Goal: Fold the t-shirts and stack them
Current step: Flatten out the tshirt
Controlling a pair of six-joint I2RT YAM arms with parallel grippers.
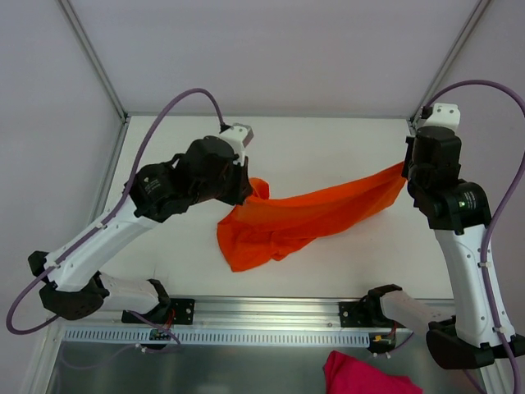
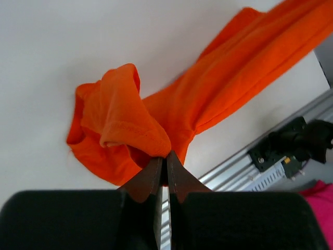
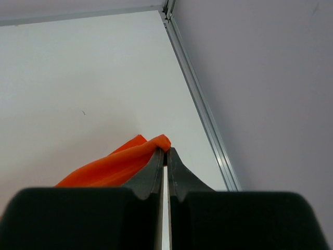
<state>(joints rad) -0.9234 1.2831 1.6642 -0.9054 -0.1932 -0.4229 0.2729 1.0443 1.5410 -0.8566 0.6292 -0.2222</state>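
Left claw [image 1: 247, 185] was clenched on a bunched edge of the orange t-shirt [image 1: 303, 215]; right claw [image 1: 407, 169] was clenched on the opposite corner. Shirt hung stretched between them over the tabletop [image 1: 328, 144], with its lower fold sagging toward the near side, probably touching the surface, hard to tell. Step looked like spreading the shirt flat before folding. To do it well: draw the claws apart evenly, lower them together, let the sagging part settle first without twisting. Right claw sat close to the right wall frame [image 3: 200, 104], so little room outward there; open tabletop lay toward the back and middle. Near rail [image 1: 271, 310] ran just below the drooping fabric, and a pink cloth [image 1: 361, 376] lay beyond it.
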